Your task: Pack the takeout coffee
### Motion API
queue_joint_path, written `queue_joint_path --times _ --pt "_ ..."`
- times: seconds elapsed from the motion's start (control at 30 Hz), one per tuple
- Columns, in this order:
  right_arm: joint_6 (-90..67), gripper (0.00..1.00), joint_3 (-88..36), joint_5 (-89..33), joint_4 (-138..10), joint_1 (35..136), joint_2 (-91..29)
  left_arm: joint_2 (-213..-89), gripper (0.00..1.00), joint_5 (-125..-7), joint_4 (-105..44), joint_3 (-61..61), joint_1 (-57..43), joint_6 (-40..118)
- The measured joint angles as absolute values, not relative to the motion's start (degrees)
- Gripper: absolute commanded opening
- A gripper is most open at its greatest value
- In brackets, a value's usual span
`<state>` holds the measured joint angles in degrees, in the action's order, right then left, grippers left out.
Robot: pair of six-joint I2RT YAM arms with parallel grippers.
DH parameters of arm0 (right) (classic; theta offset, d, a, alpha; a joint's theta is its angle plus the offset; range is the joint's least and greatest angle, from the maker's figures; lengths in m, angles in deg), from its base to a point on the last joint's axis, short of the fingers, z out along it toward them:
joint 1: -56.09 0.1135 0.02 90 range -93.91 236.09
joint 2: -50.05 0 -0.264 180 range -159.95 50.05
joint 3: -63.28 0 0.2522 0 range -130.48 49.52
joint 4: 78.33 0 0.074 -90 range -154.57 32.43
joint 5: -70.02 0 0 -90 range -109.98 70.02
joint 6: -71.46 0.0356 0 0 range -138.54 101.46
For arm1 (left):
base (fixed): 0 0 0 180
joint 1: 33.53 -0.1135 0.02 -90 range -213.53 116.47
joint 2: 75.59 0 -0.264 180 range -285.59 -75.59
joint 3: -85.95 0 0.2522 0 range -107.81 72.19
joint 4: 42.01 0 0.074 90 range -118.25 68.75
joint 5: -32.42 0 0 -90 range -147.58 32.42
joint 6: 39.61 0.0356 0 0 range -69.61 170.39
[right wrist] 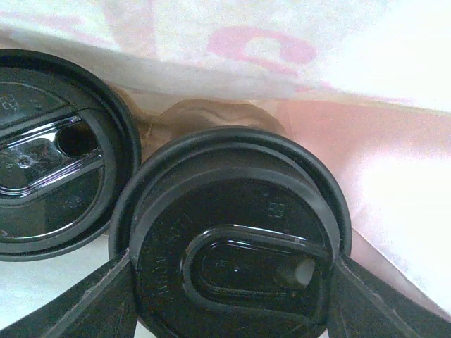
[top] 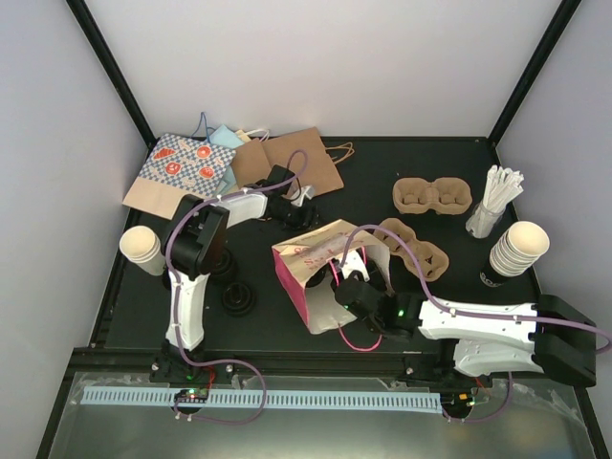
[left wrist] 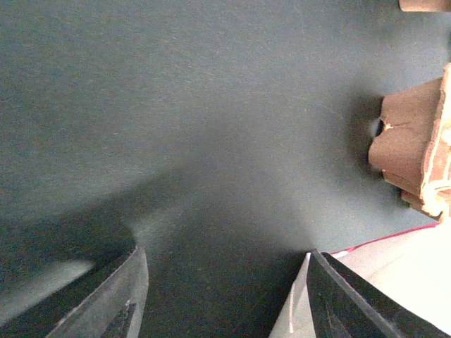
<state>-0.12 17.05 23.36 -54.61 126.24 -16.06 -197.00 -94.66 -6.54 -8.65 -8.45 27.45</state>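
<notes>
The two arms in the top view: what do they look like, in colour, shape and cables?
Both the left arm and the right arm have white links joined by black joints. A mauve cable loops along each. Small green lights glow on the right arm. The left hand and the right hand each have two tapering black fingers.

Right tool [right wrist: 225, 299] deep inside paper bag [right wrist: 366, 63]: bag wall close ahead and right, second lidded cup [right wrist: 49, 155] crowding left, gripped lidded cup [right wrist: 232, 232] filling jaws. Left tool [left wrist: 225, 289], jaws wide: bare bench [left wrist: 176, 105] ahead, pulp carrier [left wrist: 409, 155] ahead-right, bag edge beside right finger.
</notes>
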Motion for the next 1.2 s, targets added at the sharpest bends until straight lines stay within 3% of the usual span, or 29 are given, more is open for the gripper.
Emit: queue_joint_path --times 0.07,0.27,0.53,1.2 --pt "0.0 0.48 17.3 22.9 -55.2 125.9 -16.2 -197.7 0.58 -96.1 -6.8 -9.1 -8.3 27.5" --pt "0.1 0.48 17.3 21.4 -56.3 125.2 -17.2 -198.7 0.33 -99.9 -7.8 -9.9 -7.7 27.3" --pt "1.9 0.47 17.1 21.2 -56.4 125.0 -18.5 -198.7 0.19 -103.2 -8.5 -9.9 -7.4 27.5" --pt "8.6 0.45 10.3 21.0 -52.6 122.8 -27.7 -198.7 0.12 -104.1 -6.6 -9.2 -6.5 27.8"
